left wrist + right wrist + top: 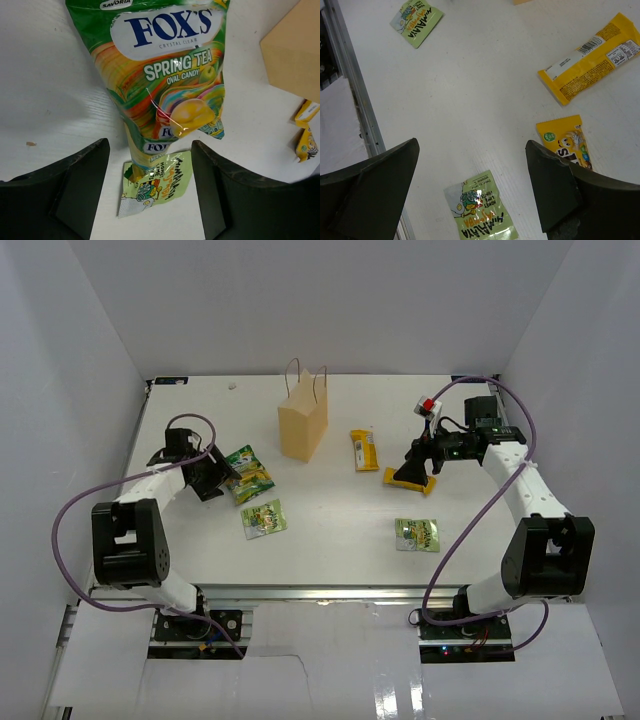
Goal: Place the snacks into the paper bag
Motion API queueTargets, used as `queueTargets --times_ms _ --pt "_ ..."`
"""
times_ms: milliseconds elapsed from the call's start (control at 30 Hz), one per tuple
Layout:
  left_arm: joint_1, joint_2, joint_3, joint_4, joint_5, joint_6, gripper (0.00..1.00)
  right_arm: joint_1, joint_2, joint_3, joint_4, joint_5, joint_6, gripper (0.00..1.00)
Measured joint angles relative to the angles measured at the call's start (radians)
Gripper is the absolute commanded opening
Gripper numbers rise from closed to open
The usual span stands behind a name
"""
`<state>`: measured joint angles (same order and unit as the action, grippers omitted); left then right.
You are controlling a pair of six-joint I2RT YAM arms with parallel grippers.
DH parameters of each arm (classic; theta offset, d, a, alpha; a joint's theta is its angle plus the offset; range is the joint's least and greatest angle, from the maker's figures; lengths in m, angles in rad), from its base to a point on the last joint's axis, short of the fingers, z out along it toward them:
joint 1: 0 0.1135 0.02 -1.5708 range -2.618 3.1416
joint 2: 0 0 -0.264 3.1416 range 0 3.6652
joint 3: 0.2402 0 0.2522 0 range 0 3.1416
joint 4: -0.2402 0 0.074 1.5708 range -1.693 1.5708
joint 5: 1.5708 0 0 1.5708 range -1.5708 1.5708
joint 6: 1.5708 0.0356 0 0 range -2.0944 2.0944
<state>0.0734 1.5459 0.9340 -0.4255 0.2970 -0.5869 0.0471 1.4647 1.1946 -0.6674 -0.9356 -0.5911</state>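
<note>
The tan paper bag (302, 425) stands upright at the back middle; its corner shows in the left wrist view (295, 55). My left gripper (215, 478) (150, 200) is open and empty. A green Fox's packet (247, 473) (167, 70) lies just ahead of it, and a green Himalaya packet (264, 518) (157, 185) shows between the fingers. My right gripper (415, 468) (472, 190) is open above the table. A second Himalaya packet (417, 534) (480, 210) shows between its fingers. A yellow M&M's packet (410, 480) (567, 142) lies by its right finger, and a yellow bar wrapper (365, 450) (592, 57) lies farther off.
White walls close in the table on the left, back and right. A metal rail (350, 100) runs along the table's near edge. A small red and white piece (428, 406) sits on the right arm.
</note>
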Motion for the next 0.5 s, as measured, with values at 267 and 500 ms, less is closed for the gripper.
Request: queueTargets --times_ms 267,500 --pt "0.003 0.116 0.018 0.056 0.033 0.042 0.61 0.0 0.006 0.0 0.0 -0.002 0.0 0.93" --pt "0.003 0.168 0.045 0.097 0.066 0.052 0.31 0.0 0.006 0.0 0.0 -0.002 0.006 0.93"
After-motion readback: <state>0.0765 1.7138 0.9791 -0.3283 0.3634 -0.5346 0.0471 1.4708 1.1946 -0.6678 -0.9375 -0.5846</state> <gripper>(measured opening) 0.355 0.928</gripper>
